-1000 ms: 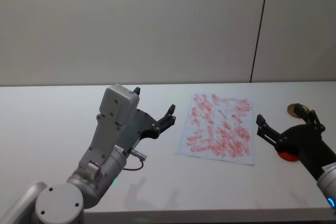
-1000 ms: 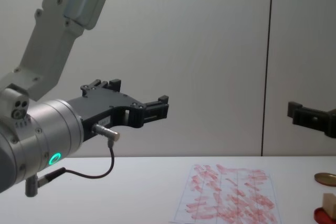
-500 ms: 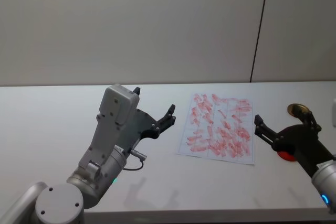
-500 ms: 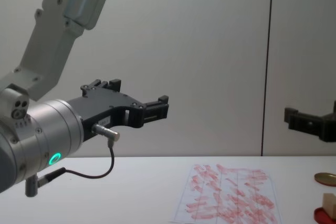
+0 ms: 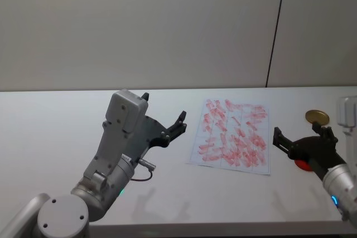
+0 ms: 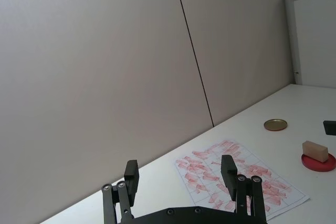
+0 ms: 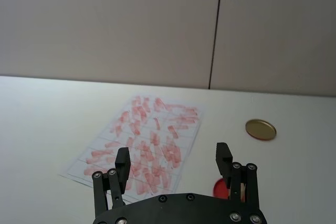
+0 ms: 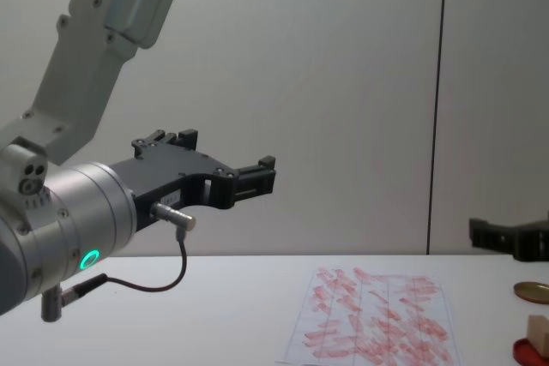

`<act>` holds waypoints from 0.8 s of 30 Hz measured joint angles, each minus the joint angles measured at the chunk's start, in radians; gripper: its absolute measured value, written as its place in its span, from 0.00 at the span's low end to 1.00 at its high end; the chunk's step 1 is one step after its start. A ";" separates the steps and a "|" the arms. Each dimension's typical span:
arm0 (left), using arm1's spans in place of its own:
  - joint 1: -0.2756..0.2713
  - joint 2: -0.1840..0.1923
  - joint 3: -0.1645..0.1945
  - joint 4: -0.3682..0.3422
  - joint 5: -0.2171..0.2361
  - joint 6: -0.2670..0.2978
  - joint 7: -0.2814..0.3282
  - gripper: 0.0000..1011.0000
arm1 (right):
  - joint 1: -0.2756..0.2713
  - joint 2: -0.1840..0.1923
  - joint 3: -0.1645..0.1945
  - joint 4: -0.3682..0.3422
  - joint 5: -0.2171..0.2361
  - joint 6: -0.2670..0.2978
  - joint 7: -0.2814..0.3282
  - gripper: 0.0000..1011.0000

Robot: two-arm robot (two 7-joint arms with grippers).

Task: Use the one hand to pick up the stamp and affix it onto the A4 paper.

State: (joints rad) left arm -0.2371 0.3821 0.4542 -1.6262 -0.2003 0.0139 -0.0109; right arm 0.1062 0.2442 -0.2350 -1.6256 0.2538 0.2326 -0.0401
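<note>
1. Hidden and cut-off items. In the head view I cannot see the stamp, because the right end effector [image 5: 301,135] stands in front of it and covers most of the red pad [image 5: 302,165]. In the chest view the stamp [image 8: 539,329] is cut by the frame edge, as are the red pad and the right end effector. In the right wrist view a sliver of the red pad shows behind the fingers [image 7: 223,157], and I cannot make out the stamp there.

2. Holders and contents. The left wrist view shows it best: the stamp [image 6: 315,151] lies on the red pad [image 6: 318,162]. The brass disc [image 5: 316,117] lies flat on the desk [image 5: 56,126], farther back and apart from the pad. The A4 paper [image 5: 234,135] lies flat beside the pad on its left, covered in red marks.

3. End effectors. The right end effector is spread wide and grips nothing. It hangs above the desk between the paper's right edge and the pad, higher than the stamp in the chest view. The left end effector [image 5: 164,107] is also spread wide and empty. It is raised off the desk to the left of the paper, well apart from the stamp.
</note>
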 joint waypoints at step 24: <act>0.000 0.000 0.000 0.000 0.000 0.000 0.000 0.98 | 0.149 -0.032 0.065 0.233 0.034 0.146 -0.078 0.99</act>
State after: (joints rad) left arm -0.2371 0.3821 0.4542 -1.6262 -0.2004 0.0139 -0.0110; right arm 0.2550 0.2123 -0.1702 -1.3928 0.2876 0.3786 -0.1182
